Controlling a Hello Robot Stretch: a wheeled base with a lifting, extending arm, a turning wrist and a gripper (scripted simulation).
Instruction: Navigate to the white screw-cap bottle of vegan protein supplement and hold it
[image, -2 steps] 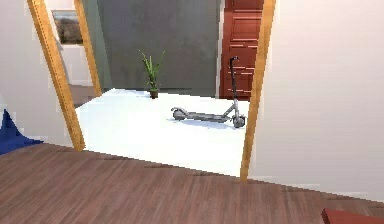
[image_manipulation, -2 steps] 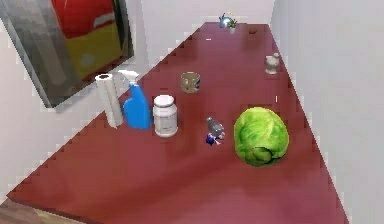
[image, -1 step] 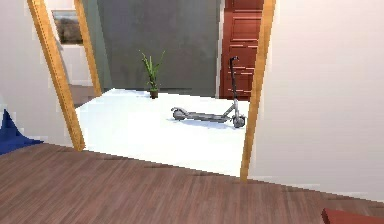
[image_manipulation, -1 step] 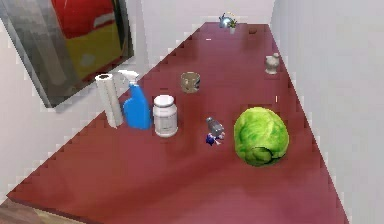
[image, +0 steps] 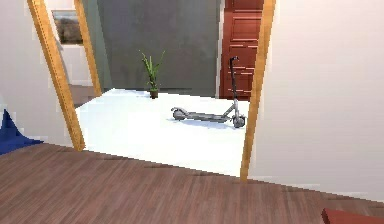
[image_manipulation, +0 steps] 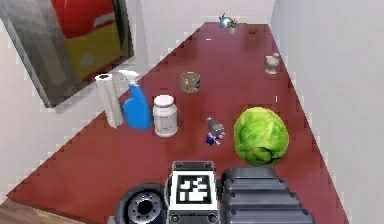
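Note:
A white bottle with a screw cap (image_manipulation: 165, 115) stands upright on a dark red countertop (image_manipulation: 90, 165), just right of a blue spray bottle (image_manipulation: 136, 103). At the arm side view's bottom edge is a white square with black marks (image_manipulation: 193, 190). The gripper's dark body (image_manipulation: 145, 206) sits left of it, below the bottle in the picture. I cannot make out the fingers, so I cannot tell whether the gripper holds anything.
Also on the counter are a white paper roll (image_manipulation: 106, 98), a green cabbage-like head (image_manipulation: 260, 135), a small dark object (image_manipulation: 213, 130), a glass jar (image_manipulation: 191, 80) and a can (image_manipulation: 272, 63). Ahead, a wood-framed doorway (image: 258, 90) opens onto a white floor with a scooter (image: 210, 113) and a plant (image: 152, 75).

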